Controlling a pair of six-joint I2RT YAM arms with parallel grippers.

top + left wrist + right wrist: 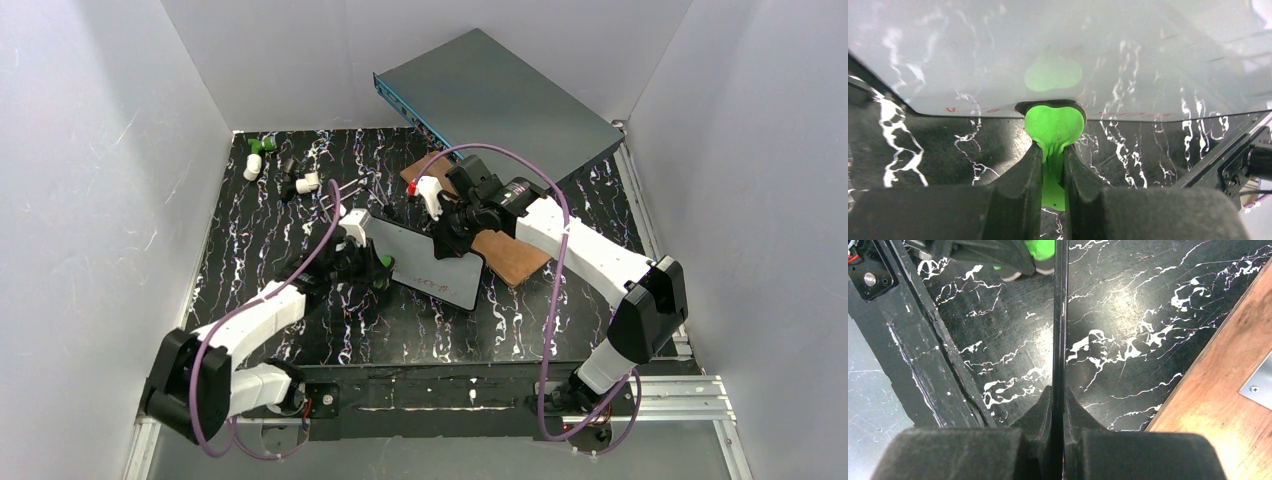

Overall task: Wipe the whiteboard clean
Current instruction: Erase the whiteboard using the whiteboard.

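Note:
The whiteboard [432,262] is held tilted above the black marbled table, with faint red writing [432,284] near its lower edge. My right gripper [452,238] is shut on its far rim; in the right wrist view the board shows edge-on as a thin black line [1060,315] running between the closed fingers [1059,392]. My left gripper [374,266] is shut on a soft bright-green piece [1054,125], whose tip presses against the board's lower rim. The glossy white face [1128,50] mirrors the green piece, and red marks [973,109] sit along the rim.
A grey-teal metal box [500,100] leans at the back right. A brown wooden plank [512,256] lies under the right arm, also seen as the plank [1228,390]. Small white and green parts lie at the back left. A black rail [430,395] runs along the front.

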